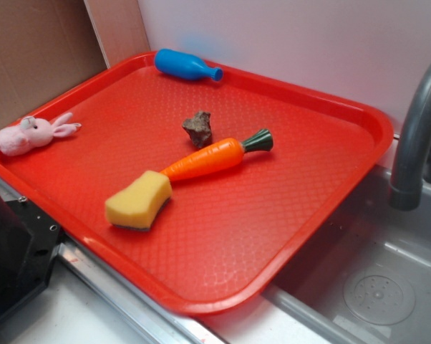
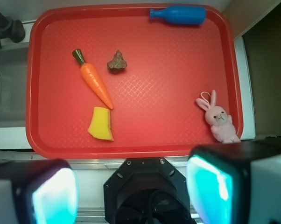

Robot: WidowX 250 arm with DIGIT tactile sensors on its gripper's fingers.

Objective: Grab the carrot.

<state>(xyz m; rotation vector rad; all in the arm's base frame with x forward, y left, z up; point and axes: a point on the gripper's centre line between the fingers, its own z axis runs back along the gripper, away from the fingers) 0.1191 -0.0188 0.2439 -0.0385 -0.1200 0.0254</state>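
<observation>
- We see our hand (image 2: 131, 196) only in the wrist view, its two fingers (image 2: 54, 193) spread wide apart with nothing between them; it sits high and back from the tray (image 2: 178, 140), over the near edge of the table (image 2: 252, 107).
- The carrot (image 2: 94, 81) lies flat on the tray, left of middle in the wrist view, its green stem pointing toward the far rim and its tip pointing back at us.
- We judge the main risk to be the sponge (image 2: 101, 123): it sits at the carrot's tip, touching or very nearly so in the exterior view, so a descent aimed too near the tip could pinch the sponge instead, or both.
- The rock (image 2: 117, 62) lies just beside the carrot's thick end; a finger coming down on that side could knock it or land on it.
- The carrot looks glossy and tapered, so we expect it could squirt out of a closing grip, most likely if we close along its length and not across it.
- It lies at a slant to our fingers, so we would likely need to turn the wrist first.
- The tray holds everything: carrot, sponge and rock near the middle, a bottle (image 2: 180, 15) lying along the far rim, and a bunny (image 2: 217, 119) against the right rim, partly over it.
- Beside the tray is a sink (image 1: 380, 287) with a faucet (image 1: 416, 136); we see nothing in the basin.
</observation>
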